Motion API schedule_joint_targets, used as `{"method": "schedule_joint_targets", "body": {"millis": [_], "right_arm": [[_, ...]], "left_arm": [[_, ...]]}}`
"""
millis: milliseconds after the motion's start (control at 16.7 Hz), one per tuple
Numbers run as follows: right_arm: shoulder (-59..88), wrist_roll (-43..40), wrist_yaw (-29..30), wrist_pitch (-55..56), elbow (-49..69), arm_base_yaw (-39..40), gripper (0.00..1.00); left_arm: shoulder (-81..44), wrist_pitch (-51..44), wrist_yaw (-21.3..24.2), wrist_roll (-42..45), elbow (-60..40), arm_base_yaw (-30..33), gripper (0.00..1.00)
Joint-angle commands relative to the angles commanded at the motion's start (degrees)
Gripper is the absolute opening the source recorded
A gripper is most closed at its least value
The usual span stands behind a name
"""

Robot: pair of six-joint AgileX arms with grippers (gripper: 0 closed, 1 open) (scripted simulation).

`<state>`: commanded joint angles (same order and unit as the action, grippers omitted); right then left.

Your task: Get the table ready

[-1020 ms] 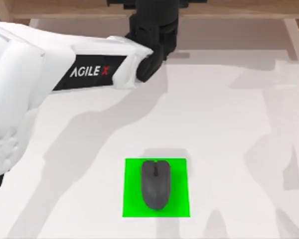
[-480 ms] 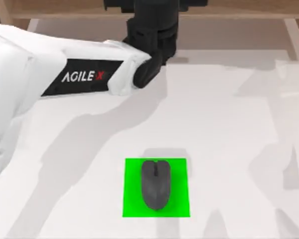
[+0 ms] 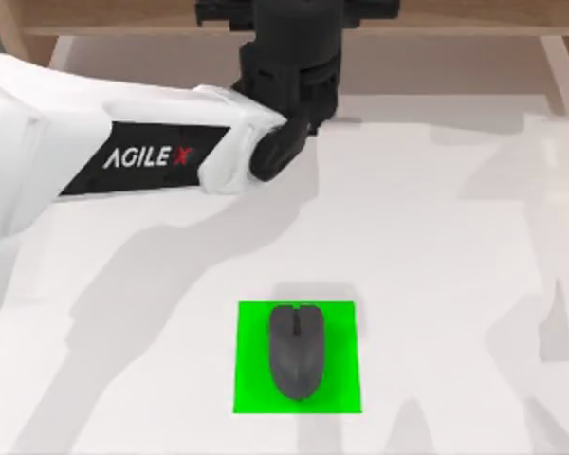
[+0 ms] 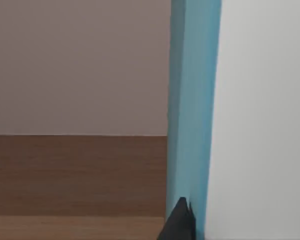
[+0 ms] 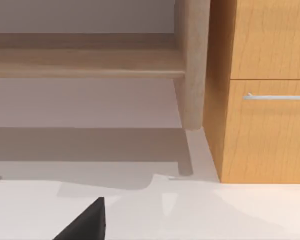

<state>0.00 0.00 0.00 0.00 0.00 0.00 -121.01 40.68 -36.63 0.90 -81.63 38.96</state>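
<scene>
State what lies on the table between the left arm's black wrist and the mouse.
Bare white table with shadows lies between left arm and mouse, per the top view.

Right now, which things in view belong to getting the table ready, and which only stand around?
For the job:
table
green square
mouse lying on that square
left arm, reaching to the shelf
wooden shelf unit

Standing around:
drawer cabinet
</scene>
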Motion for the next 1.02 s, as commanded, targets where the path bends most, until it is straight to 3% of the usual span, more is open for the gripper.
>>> {"method": "schedule_joint_targets", "body": {"millis": [180,360,720,1020], "right_arm": [[0.0,0.0,0.0,0.0,0.0,0.0,1.0],[0.0,0.0,0.0,0.0,0.0,0.0,1.0],[0.0,0.0,0.0,0.0,0.0,0.0,1.0],[0.0,0.0,0.0,0.0,0.0,0.0,1.0]], "left_arm": [[2.21,-0.77,2.69,1.98,1.79,0.09,0.0],[6.46,-2.9,9.45,7.1,5.62,1.0,0.0],[17.01,-9.64,30.03,23.38,14.86,2.35,0.0],[22.51,-15.65,46.1,40.12,24.35,-5.78,0.0]]}}
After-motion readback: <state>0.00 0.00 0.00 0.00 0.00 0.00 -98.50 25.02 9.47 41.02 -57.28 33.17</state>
